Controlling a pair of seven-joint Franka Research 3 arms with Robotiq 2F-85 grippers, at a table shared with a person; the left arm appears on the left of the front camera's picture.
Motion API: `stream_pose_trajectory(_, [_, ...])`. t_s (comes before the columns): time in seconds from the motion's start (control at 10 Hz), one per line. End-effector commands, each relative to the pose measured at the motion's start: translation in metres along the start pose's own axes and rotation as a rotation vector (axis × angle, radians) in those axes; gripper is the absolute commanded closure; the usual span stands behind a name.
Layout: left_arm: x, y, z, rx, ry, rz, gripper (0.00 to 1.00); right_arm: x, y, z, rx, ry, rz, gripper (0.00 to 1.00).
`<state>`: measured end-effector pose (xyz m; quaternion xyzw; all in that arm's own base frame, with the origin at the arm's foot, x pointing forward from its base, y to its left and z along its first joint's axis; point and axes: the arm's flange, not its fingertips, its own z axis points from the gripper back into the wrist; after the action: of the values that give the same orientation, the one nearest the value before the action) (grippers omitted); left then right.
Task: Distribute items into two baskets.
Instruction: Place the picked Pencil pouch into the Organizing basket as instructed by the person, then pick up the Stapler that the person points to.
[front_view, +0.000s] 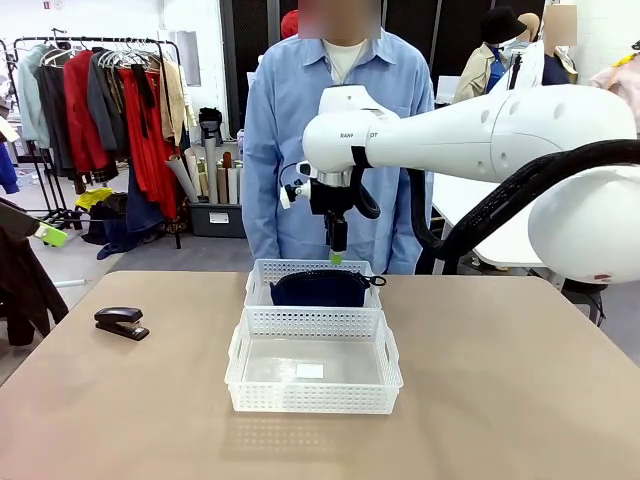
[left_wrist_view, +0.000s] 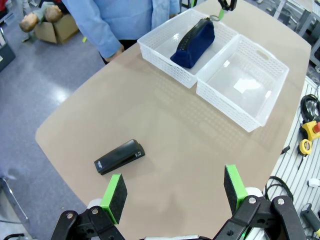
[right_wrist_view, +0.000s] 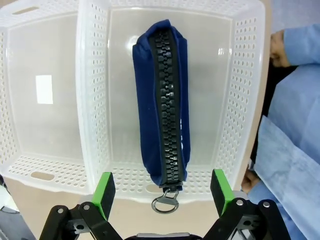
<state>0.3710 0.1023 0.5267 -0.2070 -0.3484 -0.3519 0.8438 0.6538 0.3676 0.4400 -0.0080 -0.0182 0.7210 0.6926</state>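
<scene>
Fingers (right_wrist_view: 104, 192) of the right gripper (front_view: 337, 257) were seen spread wide with nothing held between them, poised directly above the far basket (front_view: 262, 270). The navy pouch (right_wrist_view: 160, 100) was found lying lengthwise inside that basket, zip uppermost, with its ring pull (right_wrist_view: 165, 204) reaching over the basket's end wall. The near basket (front_view: 312, 395) was set touching the far one, and a small white label was seen on its floor. The left gripper (left_wrist_view: 175, 192) was held high over the table (front_view: 500, 380), its fingers likewise wide apart and empty. The black stapler (left_wrist_view: 119, 156) was seen lying on the table below it, well apart from both baskets. A person (front_view: 300, 150) in a blue shirt was seen standing at the far edge.
</scene>
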Motion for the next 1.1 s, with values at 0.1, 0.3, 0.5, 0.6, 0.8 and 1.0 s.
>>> stream_pose_trajectory(0.1, [-0.0004,0.0012,0.0004,-0.007,-0.021,-0.012,0.0,0.0039,-0.0036,0.0024,-0.025,0.012,0.009,0.0])
stream_pose_trajectory(0.3, [-0.0004,0.0012,0.0004,-0.007,-0.021,-0.012,0.0,0.0039,-0.0036,0.0024,-0.025,0.012,0.009,0.0])
stream_pose_trajectory(0.5, [-0.0004,0.0012,0.0004,-0.007,-0.021,-0.012,0.0,0.0039,-0.0036,0.0024,-0.025,0.012,0.009,0.0])
stream_pose_trajectory(0.6, [-0.0004,0.0012,0.0004,-0.007,-0.021,-0.012,0.0,0.0039,-0.0036,0.0024,-0.025,0.012,0.009,0.0])
stream_pose_trajectory(0.8, [-0.0004,0.0012,0.0004,-0.007,-0.021,-0.012,0.0,0.0039,-0.0036,0.0024,-0.025,0.012,0.009,0.0])
stream_pose_trajectory(1.0, [-0.0004,0.0012,0.0004,-0.007,-0.021,-0.012,0.0,0.0022,0.0003,-0.0013,-0.006,0.008,0.006,0.0])
